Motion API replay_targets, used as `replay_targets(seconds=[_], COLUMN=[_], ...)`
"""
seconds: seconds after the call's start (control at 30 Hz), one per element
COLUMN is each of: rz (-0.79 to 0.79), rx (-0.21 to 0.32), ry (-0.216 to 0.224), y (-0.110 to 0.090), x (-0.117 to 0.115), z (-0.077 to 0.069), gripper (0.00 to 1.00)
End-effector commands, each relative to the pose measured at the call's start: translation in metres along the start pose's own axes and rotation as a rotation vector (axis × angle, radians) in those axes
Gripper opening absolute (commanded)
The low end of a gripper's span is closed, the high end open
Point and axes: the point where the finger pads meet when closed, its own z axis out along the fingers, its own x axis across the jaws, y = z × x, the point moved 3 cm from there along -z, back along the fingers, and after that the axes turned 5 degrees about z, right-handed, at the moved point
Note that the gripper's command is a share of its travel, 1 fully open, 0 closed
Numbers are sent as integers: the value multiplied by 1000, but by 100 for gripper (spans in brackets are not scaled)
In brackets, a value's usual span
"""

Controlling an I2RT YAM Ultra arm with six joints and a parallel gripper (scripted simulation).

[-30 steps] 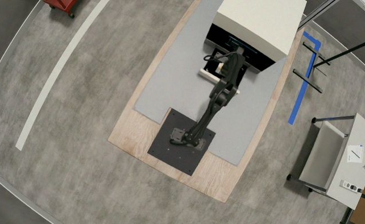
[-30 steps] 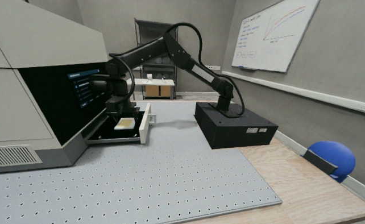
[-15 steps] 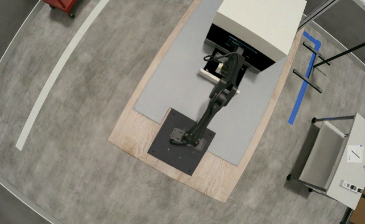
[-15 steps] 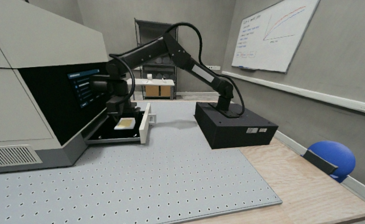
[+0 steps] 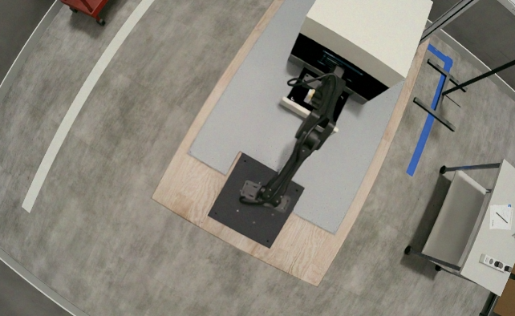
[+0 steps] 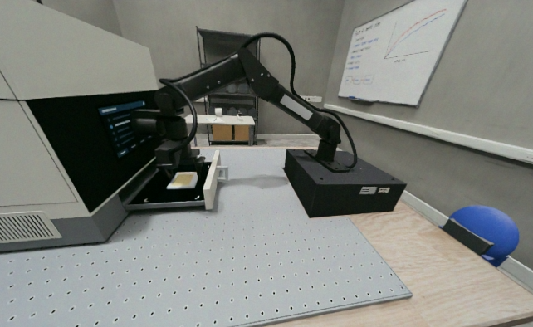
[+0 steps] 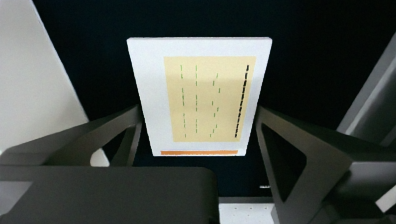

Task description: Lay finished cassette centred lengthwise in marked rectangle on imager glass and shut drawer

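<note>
The finished cassette (image 7: 200, 95) (image 6: 182, 180) (image 5: 310, 95) is a white slab with a tan gel window and an orange strip. It lies flat on the dark glass (image 7: 310, 50) (image 6: 154, 192) of the open drawer (image 6: 211, 180) (image 5: 293, 106) of the beige gel imager (image 6: 51, 62) (image 5: 362, 32). My gripper (image 7: 198, 111) (image 6: 176, 166) hangs just above the cassette and is open. Its fingers stand on either side of the cassette's long edges, with a dark gap showing on each side. White corner marks (image 6: 146, 200) show at the drawer's near end.
The arm's black base box (image 6: 341, 183) (image 5: 257, 200) stands on the grey perforated board (image 6: 225, 257) to the right of the drawer. The drawer's white front panel sticks out towards the base. The imager's dark screen face (image 6: 121, 129) rises right behind the gripper.
</note>
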Motion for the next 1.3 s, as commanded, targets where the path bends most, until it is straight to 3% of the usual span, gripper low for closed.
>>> replay_targets(seconds=[0.0, 0.47, 0.5, 0.63, 0.67, 0.73, 0.93, 0.97, 1.1, 1.27], rz=[-10, -11, -13, -12, -13, -14, -14, -14, -13, -15], rx=[-18, -17, -18, -21, -19, -16, -16, -18, -19, -16], ry=[-55, -39, -60, -86, -67, -42, -40, -54, -64, -34], y=[6, 7, 7, 8, 8, 8, 9, 9, 9, 8], x=[-10, -6, -4, -15, -13, -9, -10, -12, -13, -3], z=[-29, -24, -18, -21, -12, -11, -11, -18, -23, -18], gripper=[91, 91, 91, 91, 91, 91, 91, 91, 91, 91])
